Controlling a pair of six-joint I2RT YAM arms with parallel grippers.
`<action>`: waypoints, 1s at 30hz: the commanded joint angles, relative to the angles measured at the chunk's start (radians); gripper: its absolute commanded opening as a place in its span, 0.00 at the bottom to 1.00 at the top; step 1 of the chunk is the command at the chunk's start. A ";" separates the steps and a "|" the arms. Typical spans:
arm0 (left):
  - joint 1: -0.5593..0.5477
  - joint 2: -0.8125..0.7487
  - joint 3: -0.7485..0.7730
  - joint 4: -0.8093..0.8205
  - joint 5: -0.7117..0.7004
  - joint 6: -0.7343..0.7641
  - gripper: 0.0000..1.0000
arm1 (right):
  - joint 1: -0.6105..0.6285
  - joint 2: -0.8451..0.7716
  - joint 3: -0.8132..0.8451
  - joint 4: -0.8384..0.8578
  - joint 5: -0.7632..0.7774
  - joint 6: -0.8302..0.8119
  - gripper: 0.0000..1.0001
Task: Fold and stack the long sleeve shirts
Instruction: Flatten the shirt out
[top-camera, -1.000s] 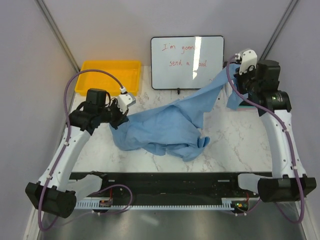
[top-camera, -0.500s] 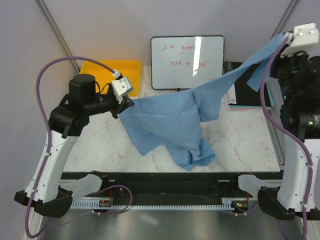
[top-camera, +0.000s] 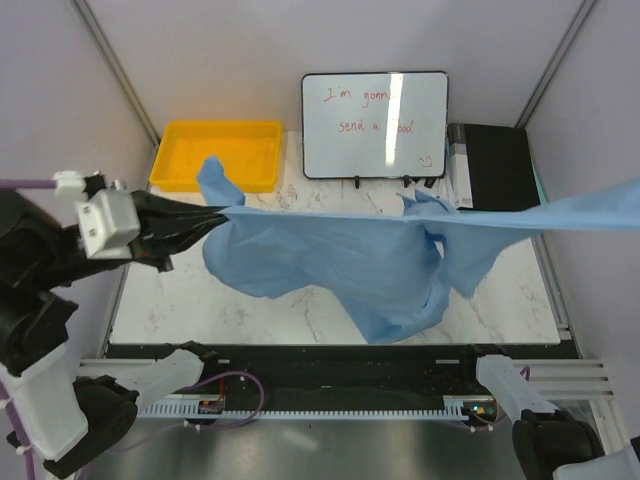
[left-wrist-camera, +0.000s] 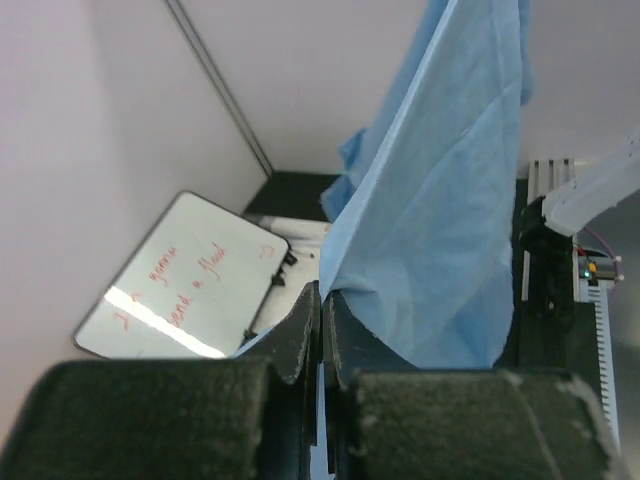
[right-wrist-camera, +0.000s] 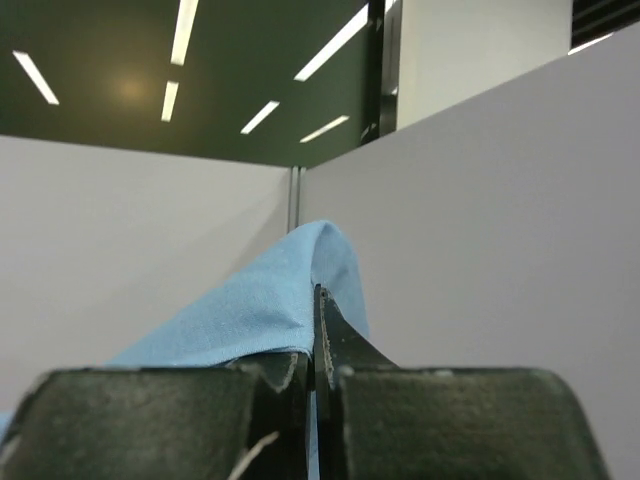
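Note:
The light blue long sleeve shirt (top-camera: 340, 250) hangs stretched in the air across the table, its top edge taut from left to right and its body drooping toward the marble top. My left gripper (top-camera: 212, 215) is shut on the shirt's left end; in the left wrist view (left-wrist-camera: 322, 300) the cloth (left-wrist-camera: 440, 220) runs out from between the closed fingers. My right gripper is out of the top view past the right edge, where the cloth (top-camera: 600, 212) runs off. In the right wrist view it (right-wrist-camera: 314, 305) is shut on a fold of the shirt (right-wrist-camera: 260, 310).
A yellow plastic tray (top-camera: 175, 160) stands at the back left. A whiteboard (top-camera: 375, 122) with red writing stands at the back centre, and a black box (top-camera: 495, 165) lies to its right. Grey walls close in both sides.
Both arms have lifted and spread outward. The shirt was already held up between the grippers and now hangs higher and tauter. The right gripper has left the top view.

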 joint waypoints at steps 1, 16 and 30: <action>0.036 -0.047 0.092 -0.048 -0.027 -0.071 0.02 | -0.014 -0.013 0.068 0.213 0.084 -0.065 0.00; 0.045 0.129 -0.675 0.161 -0.370 -0.127 0.02 | 0.003 0.298 -0.624 0.466 -0.241 -0.079 0.00; 0.336 0.519 -0.830 0.396 -0.438 -0.019 0.66 | 0.467 1.031 -0.306 0.312 0.153 -0.409 0.98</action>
